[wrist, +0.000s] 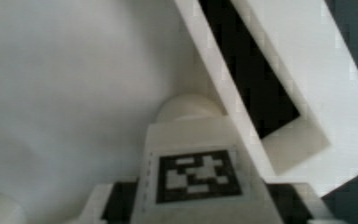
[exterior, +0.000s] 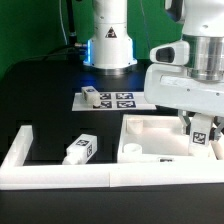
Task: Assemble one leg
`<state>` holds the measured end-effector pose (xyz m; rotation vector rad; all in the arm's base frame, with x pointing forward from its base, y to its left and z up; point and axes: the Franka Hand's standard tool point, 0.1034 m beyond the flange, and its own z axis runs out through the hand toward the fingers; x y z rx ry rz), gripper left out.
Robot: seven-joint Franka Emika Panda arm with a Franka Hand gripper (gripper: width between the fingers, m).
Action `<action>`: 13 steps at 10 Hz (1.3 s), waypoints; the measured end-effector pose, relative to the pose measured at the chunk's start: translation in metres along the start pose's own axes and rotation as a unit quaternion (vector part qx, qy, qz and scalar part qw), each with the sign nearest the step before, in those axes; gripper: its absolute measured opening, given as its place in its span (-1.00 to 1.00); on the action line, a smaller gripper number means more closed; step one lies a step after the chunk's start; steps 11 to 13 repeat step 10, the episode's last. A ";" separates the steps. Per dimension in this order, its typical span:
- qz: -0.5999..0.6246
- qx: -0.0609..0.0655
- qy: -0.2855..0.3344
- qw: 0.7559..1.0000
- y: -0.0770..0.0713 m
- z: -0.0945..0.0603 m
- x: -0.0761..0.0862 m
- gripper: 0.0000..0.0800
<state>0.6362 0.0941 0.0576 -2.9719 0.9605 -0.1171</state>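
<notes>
The hand grips the leg narrowly, upright over the panel at four o'clock on the surface. If it sits off-centre, I'd expect it to jam or tip.

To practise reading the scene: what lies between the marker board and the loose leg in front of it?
In the exterior view, only bare black table lies between the marker board and the loose leg.
</notes>
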 end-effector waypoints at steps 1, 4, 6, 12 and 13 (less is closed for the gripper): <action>0.000 0.000 0.000 1.000 0.000 0.000 0.000 -0.29; -0.001 0.007 0.004 1.000 -0.006 -0.008 0.003 0.32; 0.002 0.023 0.012 1.000 -0.013 -0.031 0.010 0.56; 0.003 0.028 0.014 1.000 -0.015 -0.040 0.012 0.62; 0.003 0.028 0.014 1.000 -0.015 -0.040 0.012 0.62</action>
